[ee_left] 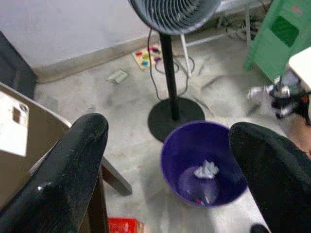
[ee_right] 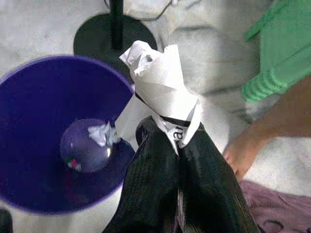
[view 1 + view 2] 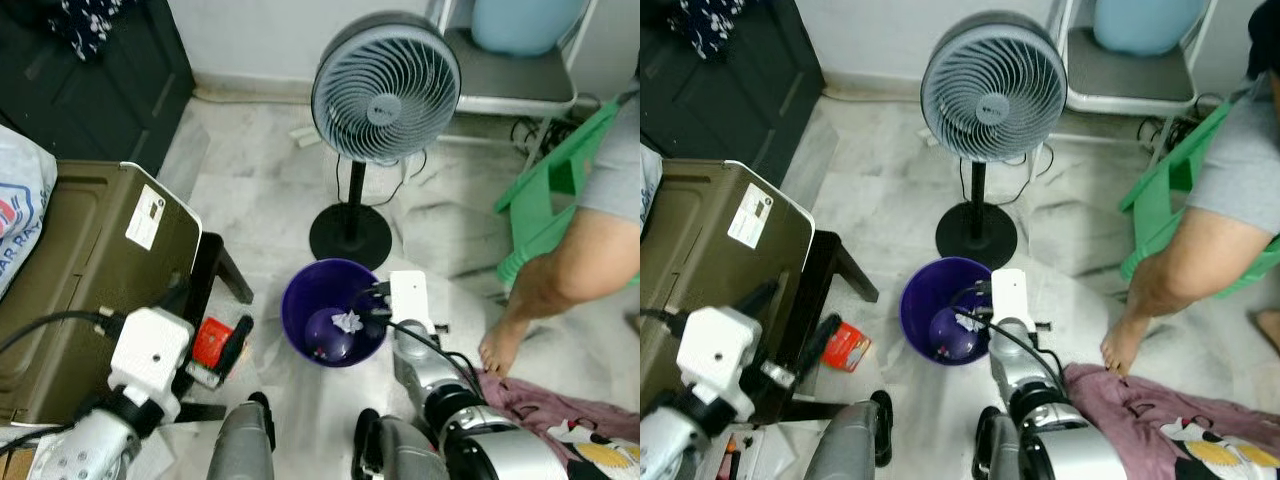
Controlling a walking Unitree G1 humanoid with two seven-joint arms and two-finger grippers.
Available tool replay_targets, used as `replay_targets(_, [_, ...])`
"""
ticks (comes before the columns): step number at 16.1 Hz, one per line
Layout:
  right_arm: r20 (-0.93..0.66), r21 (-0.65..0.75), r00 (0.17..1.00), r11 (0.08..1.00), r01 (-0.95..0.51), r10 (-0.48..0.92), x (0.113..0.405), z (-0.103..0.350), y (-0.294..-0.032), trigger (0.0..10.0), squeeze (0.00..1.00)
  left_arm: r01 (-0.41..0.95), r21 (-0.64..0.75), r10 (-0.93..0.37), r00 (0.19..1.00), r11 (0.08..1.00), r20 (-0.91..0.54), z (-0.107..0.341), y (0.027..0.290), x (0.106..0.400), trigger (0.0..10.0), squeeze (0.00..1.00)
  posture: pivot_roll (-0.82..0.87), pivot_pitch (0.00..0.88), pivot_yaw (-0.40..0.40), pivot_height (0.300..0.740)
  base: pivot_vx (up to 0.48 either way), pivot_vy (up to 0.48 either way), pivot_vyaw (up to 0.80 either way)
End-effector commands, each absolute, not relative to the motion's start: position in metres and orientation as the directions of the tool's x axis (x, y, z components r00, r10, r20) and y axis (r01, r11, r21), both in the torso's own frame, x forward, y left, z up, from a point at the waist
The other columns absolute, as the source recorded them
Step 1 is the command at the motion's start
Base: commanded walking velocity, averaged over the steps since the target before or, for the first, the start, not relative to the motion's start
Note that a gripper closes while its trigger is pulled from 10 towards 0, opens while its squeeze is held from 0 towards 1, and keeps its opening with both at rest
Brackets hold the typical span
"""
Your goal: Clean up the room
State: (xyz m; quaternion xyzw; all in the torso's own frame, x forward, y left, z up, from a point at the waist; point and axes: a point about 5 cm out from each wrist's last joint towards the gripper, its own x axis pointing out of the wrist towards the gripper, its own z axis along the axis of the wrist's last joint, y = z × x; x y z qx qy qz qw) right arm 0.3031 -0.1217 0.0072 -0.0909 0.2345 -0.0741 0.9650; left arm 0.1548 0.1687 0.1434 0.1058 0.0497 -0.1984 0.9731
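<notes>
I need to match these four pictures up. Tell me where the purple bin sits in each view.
Left eye: purple bin at centre, below the fan.
Right eye: bin left of centre.
Left wrist: bin lower right, between the left gripper fingers.
Right wrist: bin at left, beside the crumpled paper.
Shared landmark: the fan's black base.

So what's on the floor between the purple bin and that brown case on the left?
A small red packet lies on the floor there, beside the dark table leg, between the purple bin and the brown case, in the right eye view.

open floor around the round purple plastic bin [image 3: 300, 320], the right gripper over its mouth's right edge. hemmed by the black round base of a grey pedestal fan [image 3: 350, 235] behind, an olive box's [image 3: 90, 260] corner left, a person's bare foot [image 3: 497, 345] right.
</notes>
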Motion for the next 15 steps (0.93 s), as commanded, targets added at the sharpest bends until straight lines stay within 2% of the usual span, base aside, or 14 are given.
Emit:
replay_targets(1, [-0.428,-0.182,0.894,0.981,0.063,-0.137,0.304,0.009,-0.108,10.0,0.00,0.407,0.185,-0.382,0.911,0.895,-0.158,0.143,0.170,0.152,10.0,0.00,0.32,0.319,0.043,0.740,0.000,0.000,0.00])
replay_targets(7, [-0.345,-0.135,0.939,0.990,-0.038,-0.011,0.309,0.025,-0.071,10.0,0.00,0.401,0.181,-0.373,0.913,0.898,-0.168,0.145,0.169,0.153,10.0,0.00,0.33,0.320,0.037,0.740,0.000,0.000,0.00])
replay_targets(11, [-0.355,-0.131,0.935,0.989,-0.063,0.013,0.305,0.021,-0.067,10.0,0.00,0.390,0.174,-0.364,0.917,0.904,-0.166,0.144,0.169,0.153,10.0,0.00,0.33,0.319,0.035,0.740,0.000,0.000,0.00])
replay_targets(12, [-0.358,-0.122,0.934,0.990,-0.067,0.019,0.304,0.020,-0.068,10.0,0.24,0.390,0.171,-0.364,0.916,0.905,-0.167,0.144,0.168,0.152,10.0,0.00,0.33,0.317,0.037,0.740,0.000,0.000,0.00])
replay_targets(13, [-0.359,-0.111,0.933,0.992,-0.064,0.020,0.304,0.019,-0.069,10.0,1.00,0.391,0.170,-0.365,0.916,0.904,-0.168,0.144,0.168,0.153,10.0,0.00,0.33,0.317,0.037,0.740,0.000,0.000,0.00])
replay_targets(15, [-0.357,-0.103,0.934,0.993,-0.062,0.021,0.305,0.020,-0.069,10.0,1.00,0.392,0.170,-0.366,0.915,0.904,-0.167,0.144,0.168,0.154,10.0,0.00,0.32,0.318,0.042,0.740,0.000,0.000,0.00])
